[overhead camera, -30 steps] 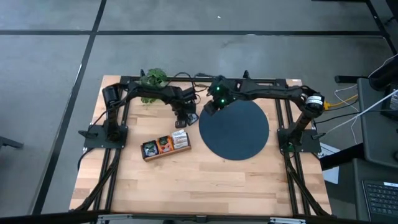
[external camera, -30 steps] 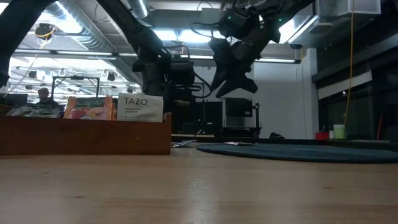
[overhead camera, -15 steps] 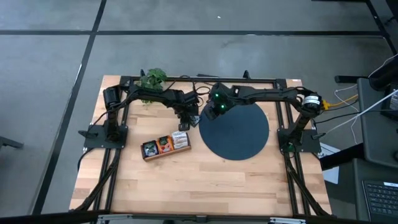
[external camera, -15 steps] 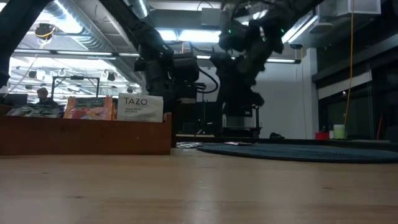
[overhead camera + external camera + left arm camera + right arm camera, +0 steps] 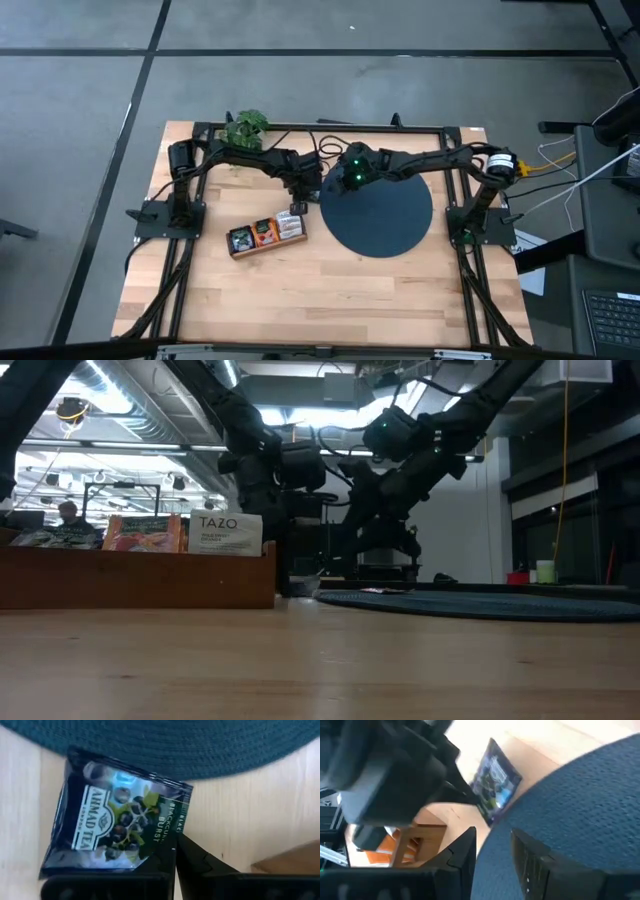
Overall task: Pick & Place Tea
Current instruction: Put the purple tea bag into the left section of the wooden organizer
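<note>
The tea sachet point(image 5: 117, 822) is dark blue-black with white lettering and apparently berries; the woven disc point(image 5: 200, 745) is teal.

The dark sachet point(image 5: 117, 820) in the left wrist view reads "AHMAD TEA" in white letters, with "BLACKCURRANT BURST" on a green band at its 3 o'clock side. In the low view, the white sachet point(image 5: 230, 532) standing in the wooden tray point(image 5: 140, 582) reads "TAZO"; its smaller print is illegible.

tray point(image 5: 264, 234) left of disc point(image 5: 385, 215), plant point(image 5: 246, 127) behind, sachet point(image 5: 117, 825) between
</note>
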